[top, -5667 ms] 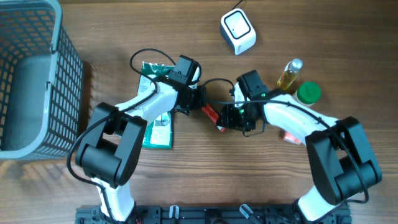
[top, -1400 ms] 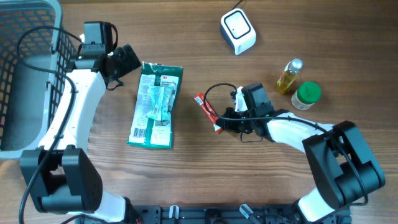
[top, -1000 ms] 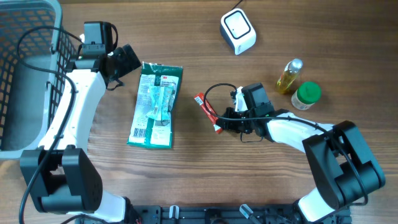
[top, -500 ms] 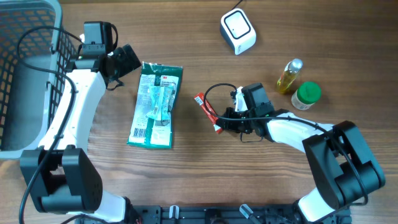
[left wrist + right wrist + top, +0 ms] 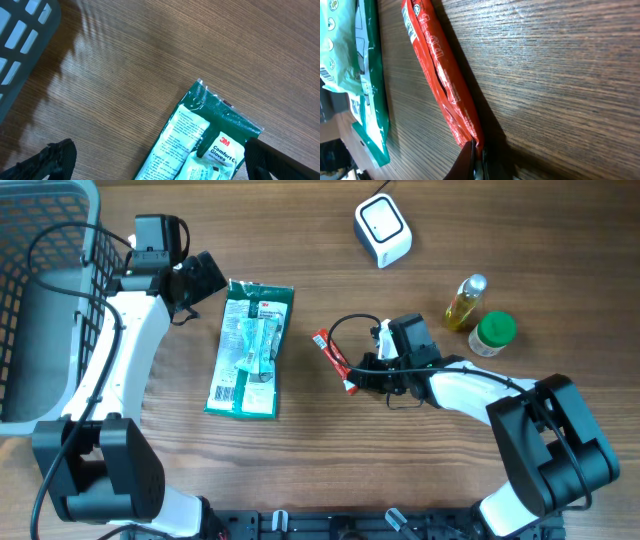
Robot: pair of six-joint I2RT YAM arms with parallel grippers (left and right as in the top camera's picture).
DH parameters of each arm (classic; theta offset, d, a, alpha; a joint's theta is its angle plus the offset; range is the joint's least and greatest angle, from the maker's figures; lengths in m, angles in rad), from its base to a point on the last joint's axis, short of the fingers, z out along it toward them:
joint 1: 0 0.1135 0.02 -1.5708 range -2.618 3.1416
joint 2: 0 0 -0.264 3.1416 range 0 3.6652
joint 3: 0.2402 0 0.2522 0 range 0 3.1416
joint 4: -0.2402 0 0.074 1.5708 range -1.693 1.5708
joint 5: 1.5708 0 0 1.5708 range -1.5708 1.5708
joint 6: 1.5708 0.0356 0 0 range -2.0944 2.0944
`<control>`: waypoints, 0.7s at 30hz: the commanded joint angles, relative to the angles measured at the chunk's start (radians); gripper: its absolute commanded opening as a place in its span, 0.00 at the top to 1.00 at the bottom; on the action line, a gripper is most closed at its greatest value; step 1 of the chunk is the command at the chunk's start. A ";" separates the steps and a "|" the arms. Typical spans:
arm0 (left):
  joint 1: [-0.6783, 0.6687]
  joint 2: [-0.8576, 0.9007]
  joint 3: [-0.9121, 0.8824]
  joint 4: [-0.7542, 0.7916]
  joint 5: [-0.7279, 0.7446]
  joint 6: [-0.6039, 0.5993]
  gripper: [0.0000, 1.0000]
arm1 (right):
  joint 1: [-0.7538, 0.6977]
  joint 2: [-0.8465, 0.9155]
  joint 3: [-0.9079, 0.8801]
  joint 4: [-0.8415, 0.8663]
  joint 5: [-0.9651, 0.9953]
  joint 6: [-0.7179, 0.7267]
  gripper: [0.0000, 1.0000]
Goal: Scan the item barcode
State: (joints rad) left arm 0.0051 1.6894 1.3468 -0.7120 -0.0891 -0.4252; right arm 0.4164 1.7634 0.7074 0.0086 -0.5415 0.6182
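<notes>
- Right end effector [image 5: 357,383] is clamped on the red stick packet's [image 5: 333,360] end, just right of the green glove pack [image 5: 250,348].
- Left end effector [image 5: 207,278], spread wide, hovers by that pack's far left corner.

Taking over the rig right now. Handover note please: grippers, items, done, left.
Left gripper: open, holding nothing, above the table between the basket and the glove pack.
Right gripper: shut on one end of the red packet, which lies on the table.
Scanner: far side of the table, apart from both items.
Done: packet gripped.
Left: lift it, present its barcode to the scanner; glove pack not yet picked up.
</notes>
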 commanded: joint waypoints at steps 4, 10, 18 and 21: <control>0.001 -0.003 0.008 0.000 -0.017 0.002 0.00 | -0.023 -0.105 0.002 -0.071 -0.082 -0.186 0.96; 0.001 -0.003 0.008 0.000 -0.017 0.002 0.00 | -0.030 -0.355 0.002 -0.225 -0.106 -0.338 0.96; 0.000 -0.003 0.008 0.000 -0.017 0.002 0.00 | -0.030 -0.573 0.002 -0.382 -0.457 -0.561 0.96; 0.001 -0.003 0.008 0.000 -0.017 0.002 0.00 | -0.030 -0.597 0.002 -0.365 -0.515 -0.565 0.96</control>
State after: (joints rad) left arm 0.0051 1.6894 1.3468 -0.7143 -0.0929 -0.4252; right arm 0.3893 1.1912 0.7071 -0.3660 -0.9329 0.1085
